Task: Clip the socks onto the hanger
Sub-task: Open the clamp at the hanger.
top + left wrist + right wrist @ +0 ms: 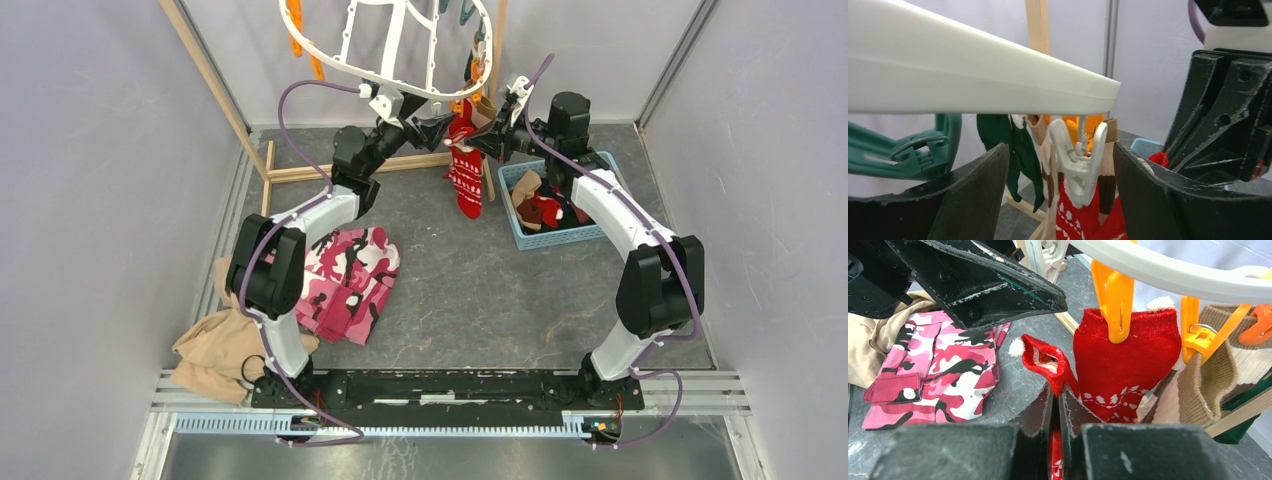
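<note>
Fabric comes first on the far left: a big plain tan cloth (215,345) sits crumpled at the near corner of the grey desk (470,300). Touching it is a folded pink camouflage garment (350,280). A slanted wooden stand pole (210,75) rises behind them.

From above these the left arm reaches up to the large white plastic oval hanger (400,60), which hangs over the back of the desk. The left tool (440,125) is released, its jaws wide apart. From its wrist camera, a white plastic clip (1079,165) dangles from the hanger's rim in the gap between them, and I cannot tell whether either jaw touches it. A teal clip (913,150) shows to the left. A dark green sock (1018,155) and a brown-striped sock (1106,170) hang behind.

At the middle, a red sock with white pattern (466,185) hangs straight down from the hanger's near rim, pinched at its cuff by an orange clip (1115,300).

Just right of it, the right tool (1057,415) is clenched on a second red sock (1045,362). That sock's open cuff and small white pompom stick up above the fingers. It sits below the rim, beside the hung sock, and no clip holds it.

Further right on the rim, a tan knitted sock (1215,375) hangs from another orange clip (1205,335).

On the desk under the right arm stands a light blue plastic basket (560,240) holding loose red and tan socks (540,205).
</note>
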